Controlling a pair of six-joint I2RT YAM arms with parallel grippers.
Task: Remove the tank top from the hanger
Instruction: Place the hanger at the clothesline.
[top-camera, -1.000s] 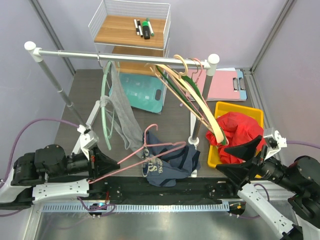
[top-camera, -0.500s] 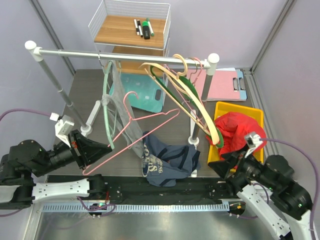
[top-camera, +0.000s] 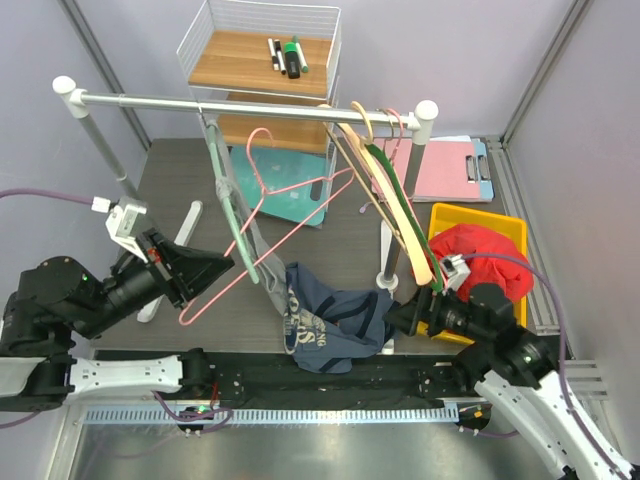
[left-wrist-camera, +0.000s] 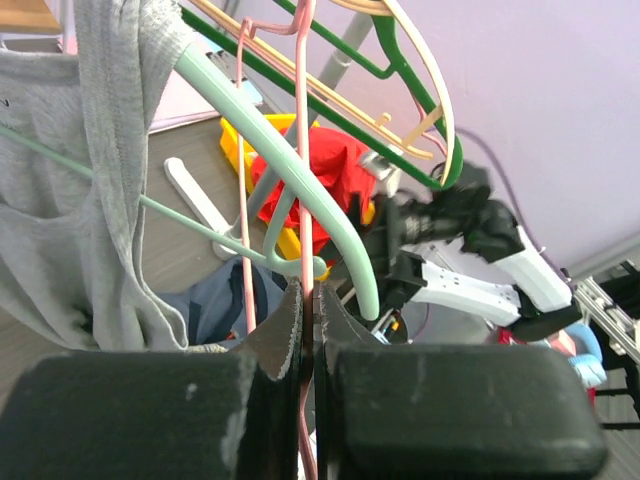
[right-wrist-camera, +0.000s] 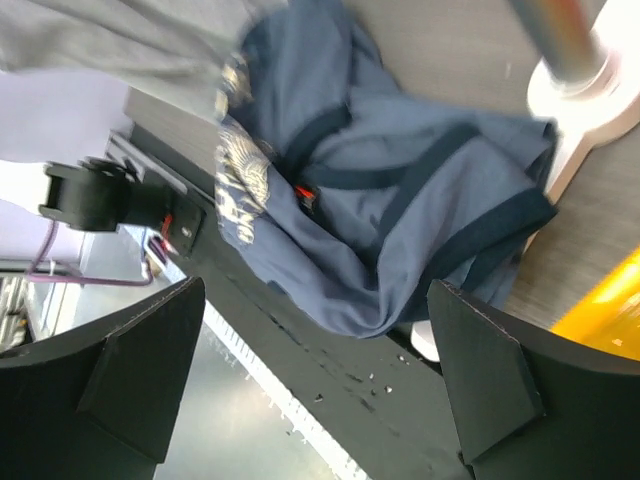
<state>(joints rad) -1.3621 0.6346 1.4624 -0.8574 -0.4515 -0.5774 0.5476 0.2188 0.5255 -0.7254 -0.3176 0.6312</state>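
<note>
- The left hand (left-wrist-camera: 308, 310) is clenched on the shoulder wire of a bare pink wire hanger (left-wrist-camera: 302, 130), with the wire pinched tight between its two black fingers.
- In the top view that hanger is held up off the dark desk (top-camera: 170, 180), tilted, and its hook reaches up near the silver clothes rail (top-camera: 250, 102). I cannot tell whether the hook touches the rail.
- No cloth hangs on the pink hanger.
- The navy blue tank top with a pale print (top-camera: 335, 320) lies crumpled on the desk at the near edge. It is just beside the white foot of the rail's right post and clear of the pink hanger.
- The right hand (top-camera: 400, 318) is released, with its fingers spread wide and nothing between them. It sits low, just to the right of the navy top and pointing at it.
- In the right wrist view the navy top fills the gap between the two open fingers, but neither finger is seen touching it.
- A grey garment (left-wrist-camera: 110, 200) hangs from a mint green plastic hanger (left-wrist-camera: 340, 250) on the rail, close beside the pink hanger.
- Cream and dark green hangers (top-camera: 390, 200) hang slanted from the right end of the rail.
- A yellow plastic bin (top-camera: 500, 225) holding a red cloth (top-camera: 480, 255) stands on the desk behind the right arm.
</note>
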